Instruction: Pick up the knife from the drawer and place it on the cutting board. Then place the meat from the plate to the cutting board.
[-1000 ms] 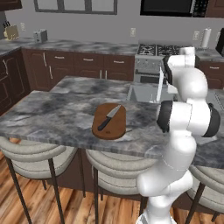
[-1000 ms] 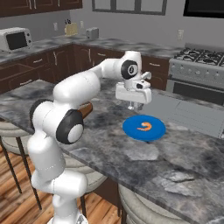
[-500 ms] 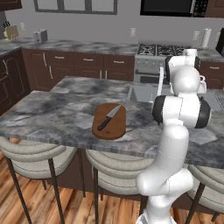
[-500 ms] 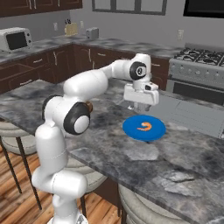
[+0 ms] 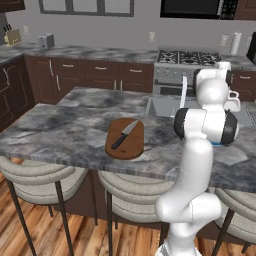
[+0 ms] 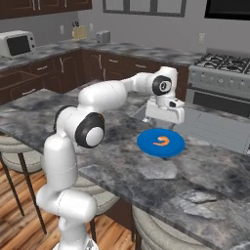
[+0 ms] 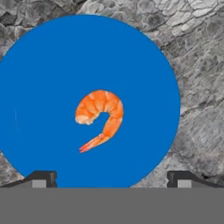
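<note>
White arm bent forward at the elbow, pincer point(image 7: 111, 178) pointing down, fingertips point(image 7: 43, 178) spread wide

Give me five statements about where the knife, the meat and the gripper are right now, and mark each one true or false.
1. The knife lies on the cutting board. True.
2. The meat is already on the cutting board. False: it lies on the blue plate.
3. The gripper is shut on the meat. False: the jaws stand wide apart above the plate, with nothing between them.
4. The plate sits on the grey marbled counter. True.
5. The knife's handle is silver and its blade black. False: the handle is black and the blade silver-grey.
</note>
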You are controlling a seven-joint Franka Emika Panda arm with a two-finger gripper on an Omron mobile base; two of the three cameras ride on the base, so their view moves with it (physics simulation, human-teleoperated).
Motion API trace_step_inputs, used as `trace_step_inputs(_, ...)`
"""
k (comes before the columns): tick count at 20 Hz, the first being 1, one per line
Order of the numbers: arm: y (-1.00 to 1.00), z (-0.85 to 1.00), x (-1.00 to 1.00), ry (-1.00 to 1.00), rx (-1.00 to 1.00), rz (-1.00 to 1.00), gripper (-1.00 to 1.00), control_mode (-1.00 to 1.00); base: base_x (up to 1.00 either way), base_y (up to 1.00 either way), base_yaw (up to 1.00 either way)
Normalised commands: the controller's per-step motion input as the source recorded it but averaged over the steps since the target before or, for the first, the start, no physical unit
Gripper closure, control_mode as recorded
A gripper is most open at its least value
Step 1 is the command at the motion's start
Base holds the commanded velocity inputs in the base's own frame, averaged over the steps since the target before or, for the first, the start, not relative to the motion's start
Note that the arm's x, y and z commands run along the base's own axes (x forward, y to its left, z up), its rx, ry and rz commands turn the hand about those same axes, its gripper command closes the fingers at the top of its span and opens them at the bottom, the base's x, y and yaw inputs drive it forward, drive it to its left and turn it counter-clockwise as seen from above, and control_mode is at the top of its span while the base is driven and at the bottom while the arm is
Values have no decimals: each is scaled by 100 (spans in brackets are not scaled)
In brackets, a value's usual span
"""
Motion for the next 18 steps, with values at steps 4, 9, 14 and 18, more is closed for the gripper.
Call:
trace_step_inputs(4, -19, -25, 0, -3, 0, -2, -100, -100, 0, 0, 0)
trace_step_inputs(9, -2, -17, 0, -5, 0, -12, -100, -100, 0, 0, 0)
trace_step_inputs(14, 0, -11, -2, 0, 0, -29, -100, -100, 0, 0, 0)
trace_step_inputs(18, 0, -9, -4, -1, 0, -33, -100, -100, 0, 0, 0)
